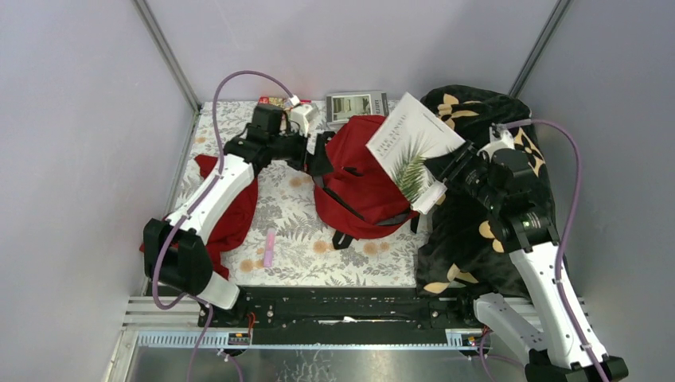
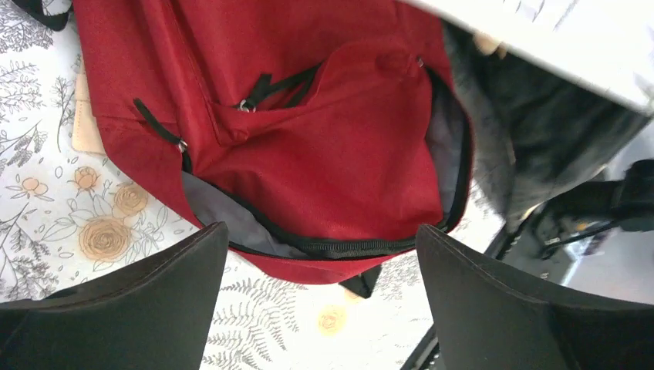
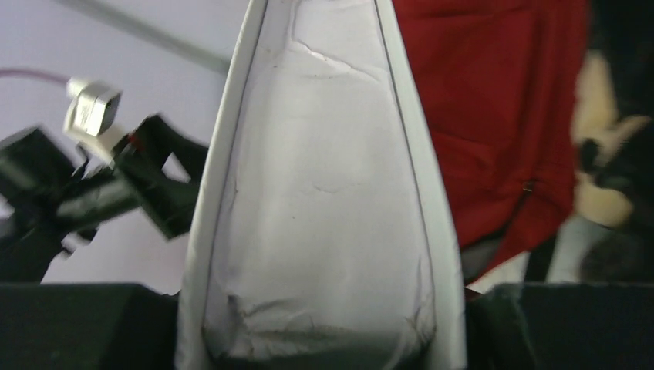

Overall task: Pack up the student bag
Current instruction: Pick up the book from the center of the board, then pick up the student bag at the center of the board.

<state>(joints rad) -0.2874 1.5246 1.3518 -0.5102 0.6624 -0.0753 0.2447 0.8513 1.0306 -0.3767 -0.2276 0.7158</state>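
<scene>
One student bag (image 1: 360, 185), one palm-leaf book (image 1: 410, 137).

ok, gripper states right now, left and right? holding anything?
Left gripper: open, holding nothing, poised over the student bag.
Right gripper: closed on the white book.

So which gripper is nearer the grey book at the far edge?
Left. The left gripper, open at the student bag's left side, sits just near-left of the grey book; the right gripper, holding the white book, is farther right.
</scene>
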